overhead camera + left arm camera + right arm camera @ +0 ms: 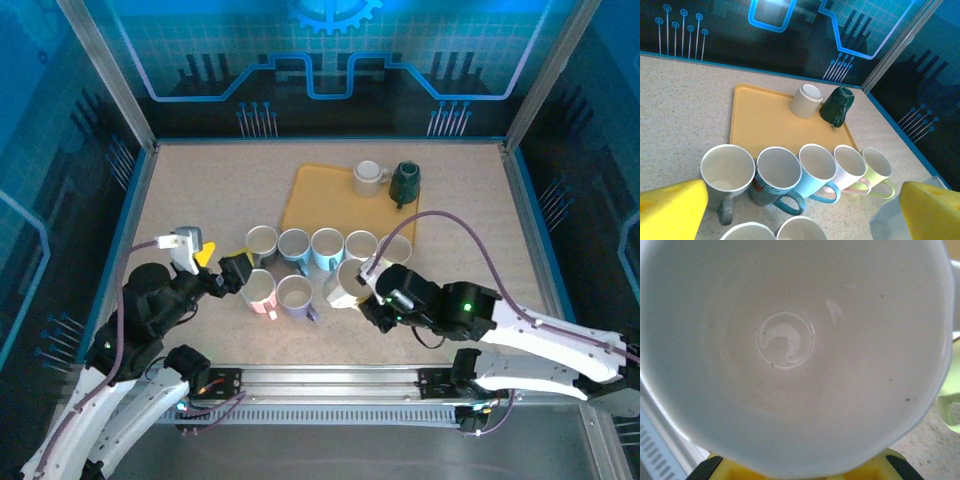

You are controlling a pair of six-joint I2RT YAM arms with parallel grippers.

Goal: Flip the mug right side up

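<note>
My right gripper [366,297] is shut on the rim of a pale mug [347,282] in front of the row of mugs. The mug's mouth faces upward, slightly tilted. In the right wrist view its white inside [790,350] is right in front of the camera, and the yellow fingers [740,471] peek out below the rim. My left gripper [236,270] stands open at the left end of the mugs, holding nothing; its yellow fingers [670,210] frame the left wrist view. A cream mug [368,178] stands upside down on the yellow tray [310,200], with a dark green mug [405,183] also upside down beside it.
Several upright mugs stand in a row before the tray: grey [262,241], blue-grey [294,244], light blue [327,246], white with a pink handle [360,245] and lime [396,248]. Two more, pinkish [259,290] and lilac [295,295], stand nearer. Blue walls [140,170] enclose the table.
</note>
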